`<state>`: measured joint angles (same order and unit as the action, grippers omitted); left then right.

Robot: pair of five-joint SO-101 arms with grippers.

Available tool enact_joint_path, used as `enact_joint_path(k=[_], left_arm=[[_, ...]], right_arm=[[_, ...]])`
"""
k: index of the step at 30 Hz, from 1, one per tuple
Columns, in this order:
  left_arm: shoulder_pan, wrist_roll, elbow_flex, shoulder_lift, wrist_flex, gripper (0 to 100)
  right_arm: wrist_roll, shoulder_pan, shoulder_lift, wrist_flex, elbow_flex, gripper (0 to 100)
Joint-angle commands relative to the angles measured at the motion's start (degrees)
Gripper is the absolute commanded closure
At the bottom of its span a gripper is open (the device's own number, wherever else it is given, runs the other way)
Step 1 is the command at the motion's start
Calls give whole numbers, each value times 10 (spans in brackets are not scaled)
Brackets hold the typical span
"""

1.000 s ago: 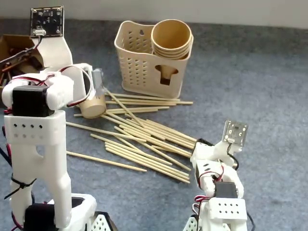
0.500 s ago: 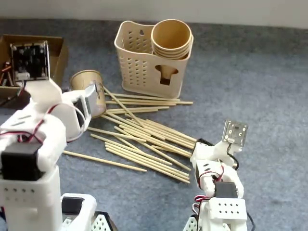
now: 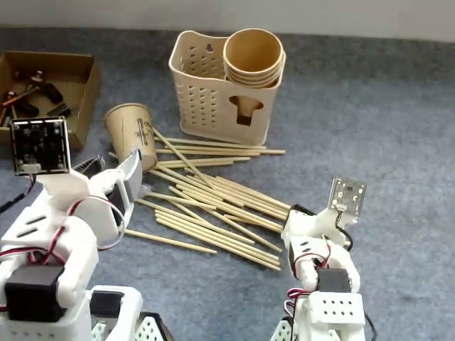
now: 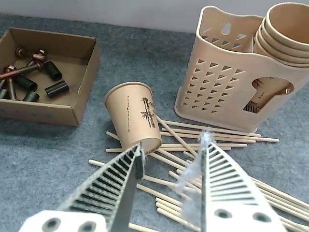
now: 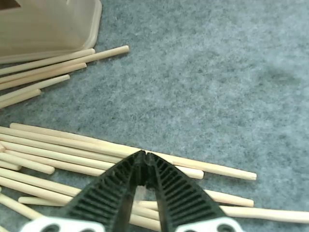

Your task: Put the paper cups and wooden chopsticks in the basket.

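Cups (image 3: 254, 57) are already sitting stacked in one compartment of the basket (image 3: 206, 92), but one cup (image 4: 133, 121) is lying loose on the table (image 3: 370, 128), between the basket and a box (image 3: 78, 85) of small parts. It is looking tipped on its side, its base resting on the nearest chopsticks (image 3: 213, 206), which are lying scattered in front of the basket.

We are judging the step in hand to be the pick-up of that loose cup. Our left hand (image 4: 173, 144) is hovering just short of it, jaws partly open and holding nothing, with the cup's base sitting roughly between them in the wrist view. Our right hand (image 5: 144, 155) is hanging low over the near end of the chopsticks with its jaws together, and we are not making out any stick pinched between them.

Next, we are thinking, the left hand is needing to go forward and down until its jaws are straddling the cup's wall, then close gently, since thin paper is likely to crush. After that the cup is wanting a lift and a carry to the stack, mouth up, so that it nests.
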<state>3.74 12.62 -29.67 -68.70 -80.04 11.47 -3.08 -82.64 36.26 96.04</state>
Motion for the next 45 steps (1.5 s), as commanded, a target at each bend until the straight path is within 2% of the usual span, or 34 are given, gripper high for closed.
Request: enact_joint_path(k=[1,12,19,26,45], left_arm=[[3,-28,-19,-23,12,800],[4,-47,-100,-78,9,800],[20,-105,-147,-89,10,800],[70,-106,-193,-89,18,800],[70,-107,-250,-89,28,800]], right_arm=[[3,4,-1,-13,64,993],[3,4,-1,-13,64,993],[3,4,-1,-13,64,993],[3,4,-1,-13,64,993],[3,4,-1,-13,64,993]])
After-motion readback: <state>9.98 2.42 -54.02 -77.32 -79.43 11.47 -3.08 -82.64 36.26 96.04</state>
